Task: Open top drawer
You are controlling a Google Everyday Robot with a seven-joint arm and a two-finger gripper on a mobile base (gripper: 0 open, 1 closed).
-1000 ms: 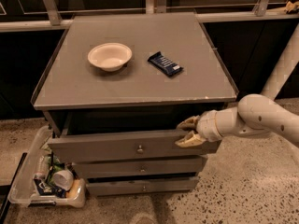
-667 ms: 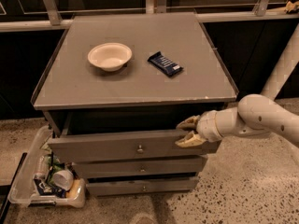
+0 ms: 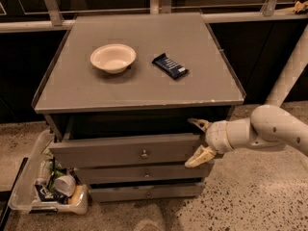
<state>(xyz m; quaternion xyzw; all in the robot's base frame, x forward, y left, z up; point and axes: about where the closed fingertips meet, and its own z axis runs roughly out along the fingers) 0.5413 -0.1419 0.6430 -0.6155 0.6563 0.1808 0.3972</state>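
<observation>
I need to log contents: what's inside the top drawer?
Only a dark gap shows behind the front of the top drawer; the cabinet top hides its inside. The end effector sits at the front's right end as seen, fingers spread.

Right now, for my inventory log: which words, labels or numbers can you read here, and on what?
Dark blue snack wrapper: pale print, too blurred to read.
Packaging in the floor bin: unreadable.
Top drawer, white bowl, gripper at the drawer's right end: no text.
</observation>
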